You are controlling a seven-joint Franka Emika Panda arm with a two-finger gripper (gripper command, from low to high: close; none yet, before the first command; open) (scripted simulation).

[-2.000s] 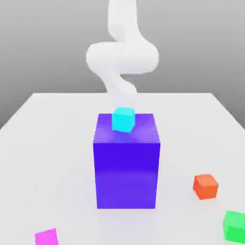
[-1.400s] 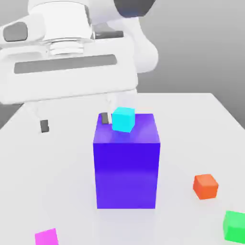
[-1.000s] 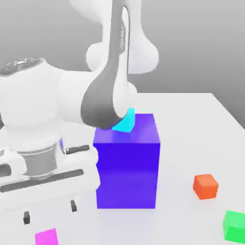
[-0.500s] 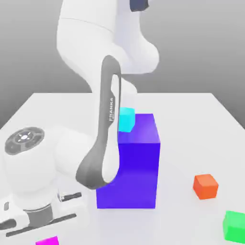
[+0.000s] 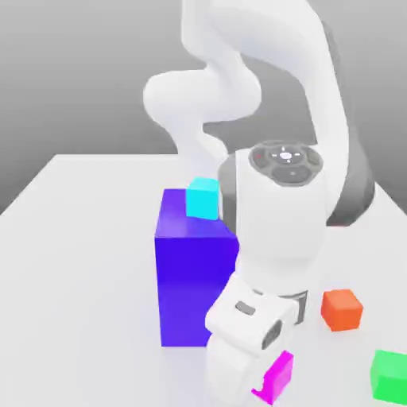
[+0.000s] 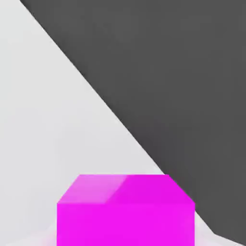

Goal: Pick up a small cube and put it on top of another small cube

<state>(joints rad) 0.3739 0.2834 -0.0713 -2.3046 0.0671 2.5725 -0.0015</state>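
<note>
Big blue-violet block [image 5: 187, 274] stands mid-tabletop [image 5: 71, 238], tallest thing on the surface. A cyan cube [image 5: 203, 198] sits on its top face, toward the far edge. The arm's white wrist housing [image 5: 278, 215] covers the block's side on the exterior view's right.

Orange cube [image 5: 342, 309] rests on the tabletop to the exterior view's right of the arm, just beside the wrist housing. Green cube [image 5: 389, 374] lies nearer the camera and further to that side, at the frame's edge, apart from the orange one.

Arm pose: links loop down from above and behind the block, wrist housing upright in front of it, hand canted low toward the near edge of the tabletop. End effector [image 5: 266, 381] clenched on the small magenta cube [image 5: 276, 377]. The cube shows tilted, at the bottom of the exterior view, to the right of the block's near corner. Cannot tell whether it is clear of the surface.

Hand view: magenta cube [image 6: 126, 210] close up, pale tabletop [image 6: 43, 120] beyond it, the tabletop's edge running diagonally against dark ground.

Open room: broad bare tabletop on the exterior view's left of the block, and behind it to the far edge.
</note>
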